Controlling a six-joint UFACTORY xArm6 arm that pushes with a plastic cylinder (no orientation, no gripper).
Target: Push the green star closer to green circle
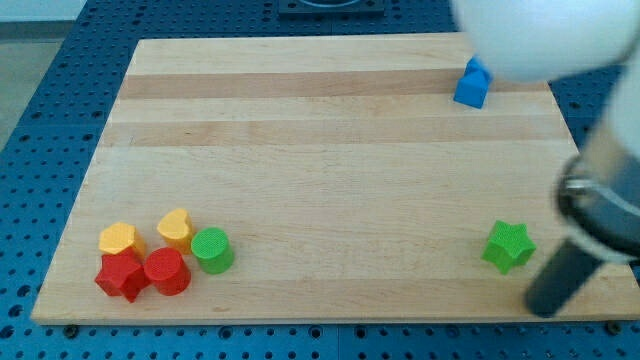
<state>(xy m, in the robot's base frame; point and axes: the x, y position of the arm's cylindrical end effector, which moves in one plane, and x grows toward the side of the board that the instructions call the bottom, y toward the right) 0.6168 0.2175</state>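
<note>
Several blocks: on a wooden board point(330, 120)
Green star point(508, 246): near the view's right edge, low
Green circle point(212, 250): well apart, at the view's lower left, touching a red cylinder point(167, 271)
My tip point(541, 305): bare rod, nothing to open or close, just right of and below the star
Handling: likely light, stiff, slides easily; best pushed on its right side, leftward

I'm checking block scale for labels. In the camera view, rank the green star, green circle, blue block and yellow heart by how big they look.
1. green star
2. green circle, close to the star, so unsure
3. yellow heart
4. blue block, partly hidden and nearer the view's top, so it may only look smaller
</note>
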